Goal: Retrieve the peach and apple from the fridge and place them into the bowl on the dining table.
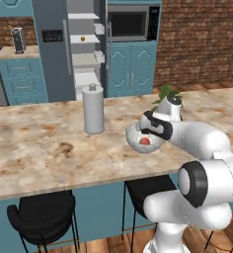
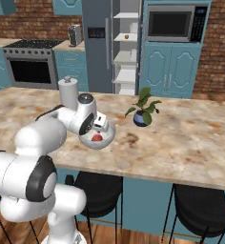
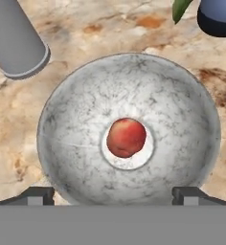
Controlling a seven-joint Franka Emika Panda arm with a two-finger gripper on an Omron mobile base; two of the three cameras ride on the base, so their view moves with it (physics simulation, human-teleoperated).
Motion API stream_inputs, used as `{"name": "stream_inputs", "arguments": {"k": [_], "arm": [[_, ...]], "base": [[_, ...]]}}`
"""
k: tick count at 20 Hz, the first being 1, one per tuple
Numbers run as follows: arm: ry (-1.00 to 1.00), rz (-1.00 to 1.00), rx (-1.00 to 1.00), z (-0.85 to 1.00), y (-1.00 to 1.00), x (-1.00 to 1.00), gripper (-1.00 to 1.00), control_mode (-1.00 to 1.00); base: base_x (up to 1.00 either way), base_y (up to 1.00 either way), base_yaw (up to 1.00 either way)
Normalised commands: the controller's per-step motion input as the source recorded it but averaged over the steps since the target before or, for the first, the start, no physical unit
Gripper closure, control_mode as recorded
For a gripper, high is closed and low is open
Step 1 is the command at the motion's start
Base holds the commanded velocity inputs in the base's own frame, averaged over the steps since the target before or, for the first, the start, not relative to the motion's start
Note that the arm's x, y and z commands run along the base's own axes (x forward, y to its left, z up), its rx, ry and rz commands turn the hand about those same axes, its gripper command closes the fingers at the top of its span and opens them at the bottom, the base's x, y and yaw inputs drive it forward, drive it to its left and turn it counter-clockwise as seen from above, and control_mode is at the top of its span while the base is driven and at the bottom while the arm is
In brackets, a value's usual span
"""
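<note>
Bowl (image 3: 86, 110): round, pale grey-white with dark speckled veining, standing on the marbled beige-brown surface (image 1: 34, 148) of the long teal-based island. Contents: one red-orange fruit (image 3: 126, 138), resting at the centre of the bowl floor; whether it is the peach or the apple cannot be told.

Claw (image 3: 113, 194): poised directly above the bowl, looking straight down into it. Fingers spread wide, one tip near each side of the bowl's near rim, nothing between them; released and empty. In the left base view the claw (image 1: 149, 129) sits just over the bowl (image 1: 136, 140), the white arm reaching in from the lower right.

Fridge (image 1: 54, 54): dark slate-grey, at the back wall, one door swung open, white inner shelves exposed. One small orange-yellow item (image 1: 82, 38) on an upper shelf; too small to identify.

Canister (image 1: 93, 108): white cylinder with knobbed lid, upright on the surface, near the bowl on its left in the left base view.

Plant (image 2: 143, 110): green leaves in a small blue pot, on the surface, near the bowl on the opposite side from the canister.

Stools (image 1: 42, 215): black, tucked under the island's near edge.
</note>
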Motion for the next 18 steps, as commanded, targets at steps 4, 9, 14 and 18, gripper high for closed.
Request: {"name": "stream_inputs", "arguments": {"k": [4, 9, 14, 18], "arm": [[-0.23, 0.00, 0.00, 0.80, 0.00, -0.69, -1.00, -1.00], [-0.20, 0.02, 0.00, 1.00, 0.00, -0.69, -1.00, -1.00], [-0.16, 0.03, 0.00, 1.00, 0.00, -0.88, -1.00, -1.00], [-0.05, 0.02, 0.00, 0.83, 0.00, -0.91, -1.00, -1.00]], "base": [[0.00, 0.00, 0.00], [0.00, 0.00, 0.00], [0.00, 0.00, 0.00], [0.00, 0.00, 0.00]]}}
